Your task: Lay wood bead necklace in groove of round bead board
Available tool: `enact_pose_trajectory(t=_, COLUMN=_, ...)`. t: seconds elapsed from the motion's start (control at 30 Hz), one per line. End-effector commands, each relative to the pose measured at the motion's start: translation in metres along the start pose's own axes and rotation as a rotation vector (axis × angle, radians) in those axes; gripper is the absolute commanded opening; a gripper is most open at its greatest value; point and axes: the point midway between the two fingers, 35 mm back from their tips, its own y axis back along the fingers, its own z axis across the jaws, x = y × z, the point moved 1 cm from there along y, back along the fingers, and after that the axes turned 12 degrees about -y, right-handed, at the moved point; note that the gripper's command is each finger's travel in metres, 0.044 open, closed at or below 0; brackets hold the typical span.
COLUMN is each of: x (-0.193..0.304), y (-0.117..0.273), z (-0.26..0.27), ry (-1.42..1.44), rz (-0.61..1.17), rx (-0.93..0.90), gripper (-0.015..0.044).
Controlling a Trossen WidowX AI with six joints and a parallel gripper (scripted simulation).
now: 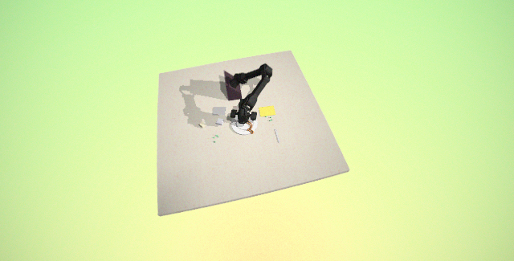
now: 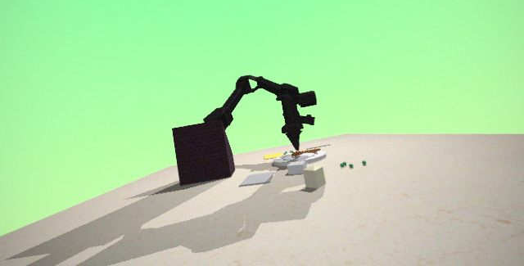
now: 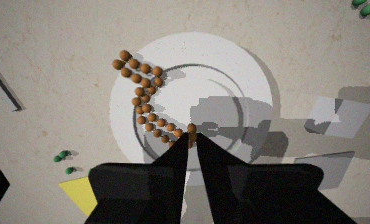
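The brown wood bead necklace (image 1: 250, 126) (image 2: 307, 151) (image 3: 161, 122) lies bunched in a double strand over the left side of the white round bead board (image 1: 242, 132) (image 2: 321, 156) (image 3: 256, 82), as the wrist view shows it. Its far end sticks out over the board's upper-left rim. Its strands cross the thin dark ring of the groove at the left. My gripper (image 1: 243, 123) (image 2: 297, 149) (image 3: 192, 136) points down, low over the board's inner area, shut on the near end of the necklace. A few beads show at the fingertips; the fingers hide part of the strand and the board's lower part.
A yellow sheet (image 1: 267, 111) (image 3: 78, 194), green beads (image 1: 215, 136) (image 2: 350, 165) (image 3: 369, 9) and a thin rod (image 1: 276, 136) (image 3: 3, 86) lie around the board. A grey plate (image 1: 219, 110) (image 2: 257, 178), a pale block (image 2: 296, 168) and a beige block (image 2: 314, 177) are opposite the yellow sheet.
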Motion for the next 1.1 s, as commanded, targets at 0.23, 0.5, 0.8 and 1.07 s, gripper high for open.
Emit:
enact_pose_trajectory(t=0.23, x=0.0, y=-0.017, z=0.0, ry=-0.006, rz=0.0, rx=-0.001, gripper=0.0)
enact_pose_trajectory(t=0.5, x=-0.002, y=-0.014, z=0.0, ry=-0.002, rz=-0.008, rx=-0.001, gripper=0.0026)
enact_pose_trajectory(t=0.8, x=-0.002, y=-0.014, z=0.0, ry=-0.002, rz=-0.008, rx=-0.001, gripper=0.0263)
enact_pose_trajectory(t=1.07, x=-0.001, y=-0.001, z=0.0, ry=-0.004, rz=-0.003, rx=0.0, gripper=0.044)
